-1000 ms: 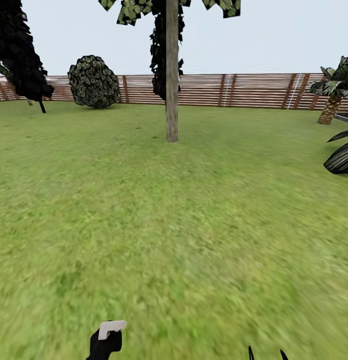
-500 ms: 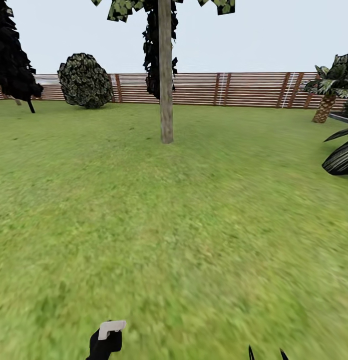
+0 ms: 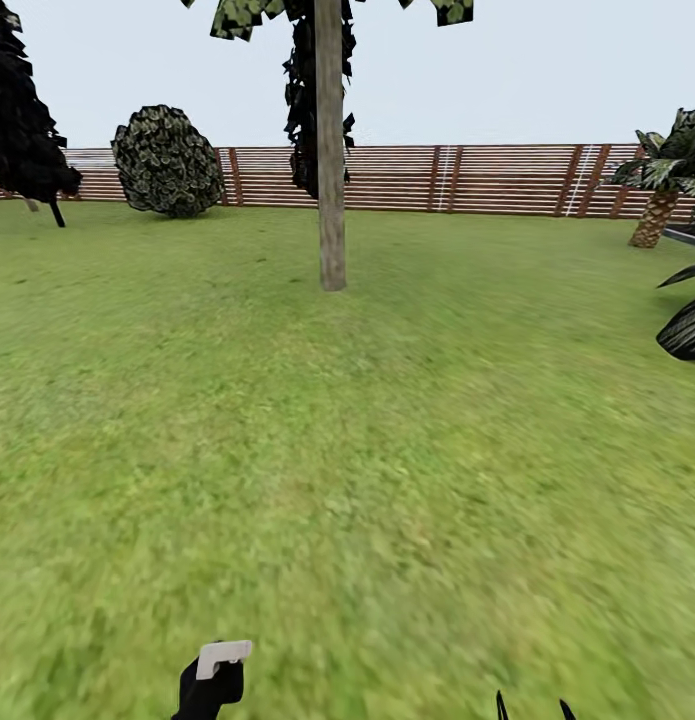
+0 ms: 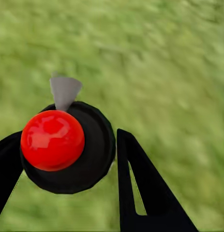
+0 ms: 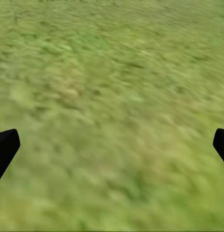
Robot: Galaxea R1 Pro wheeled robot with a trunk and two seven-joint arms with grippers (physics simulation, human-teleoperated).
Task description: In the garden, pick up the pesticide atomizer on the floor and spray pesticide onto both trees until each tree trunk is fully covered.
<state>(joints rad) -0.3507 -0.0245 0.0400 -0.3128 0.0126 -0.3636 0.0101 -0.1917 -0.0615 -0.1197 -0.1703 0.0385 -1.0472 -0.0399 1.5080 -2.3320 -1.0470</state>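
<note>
The pesticide atomizer (image 4: 52, 140), a black bottle with a red cap, sits between the fingers of my left gripper (image 4: 68, 162), which is shut on it. In the head view the atomizer (image 3: 215, 672) shows its pale spray head at the bottom edge. One tree's tall, pale mottled tree trunk (image 3: 331, 170) rises from the lawn far ahead, slightly left of centre, with dark leaves above. My right gripper (image 5: 112, 145) hangs open over bare grass; its tips (image 3: 532, 708) poke in at the lower right. The paved floor is out of view.
Green lawn stretches from me to a brown slat fence (image 3: 487, 180). A round dark bush (image 3: 167, 160) and a dark leafy tree (image 3: 27, 120) stand at the far left. Palm-like plants (image 3: 667, 190) and dark fronds (image 3: 687, 325) edge the right side.
The whole picture has shifted a little, so the camera has moved: the trunk now sits slightly further left and lower. Both grippers keep their place and the atomizer stays held.
</note>
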